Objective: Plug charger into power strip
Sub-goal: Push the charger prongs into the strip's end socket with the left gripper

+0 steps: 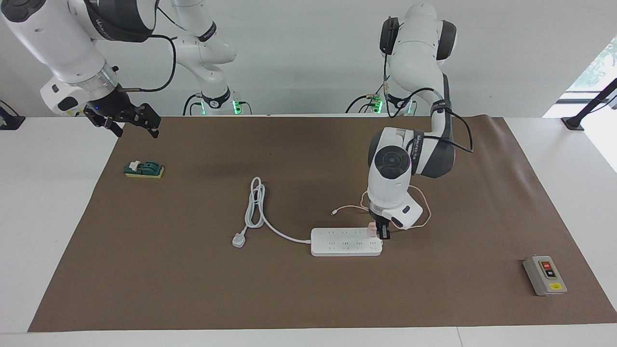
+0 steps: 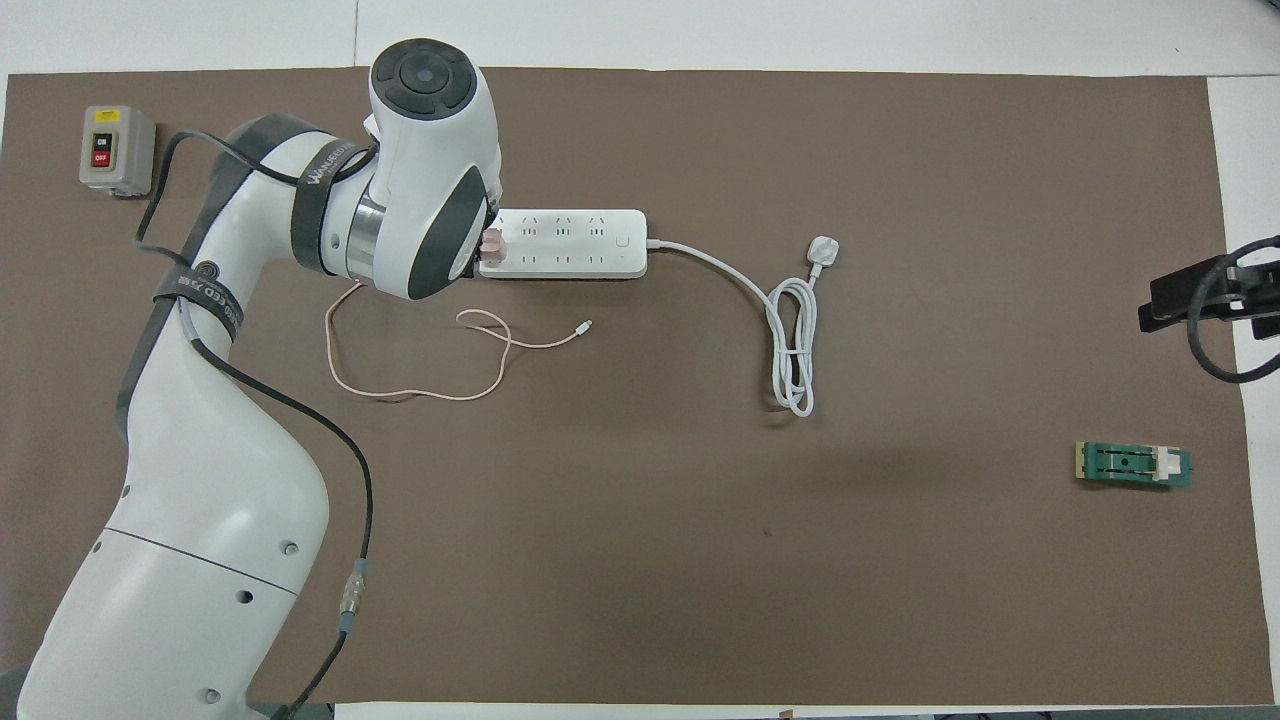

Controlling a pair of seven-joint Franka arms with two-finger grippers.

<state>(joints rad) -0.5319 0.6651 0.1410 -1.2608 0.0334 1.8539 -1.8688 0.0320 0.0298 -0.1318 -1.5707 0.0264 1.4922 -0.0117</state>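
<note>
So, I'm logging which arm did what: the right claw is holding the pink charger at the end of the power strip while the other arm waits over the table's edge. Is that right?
Not quite: it is the left claw that is shut on the pink charger at the end of the power strip, as the facing view shows. The right claw is the one waiting, open, over the table's edge.
</note>
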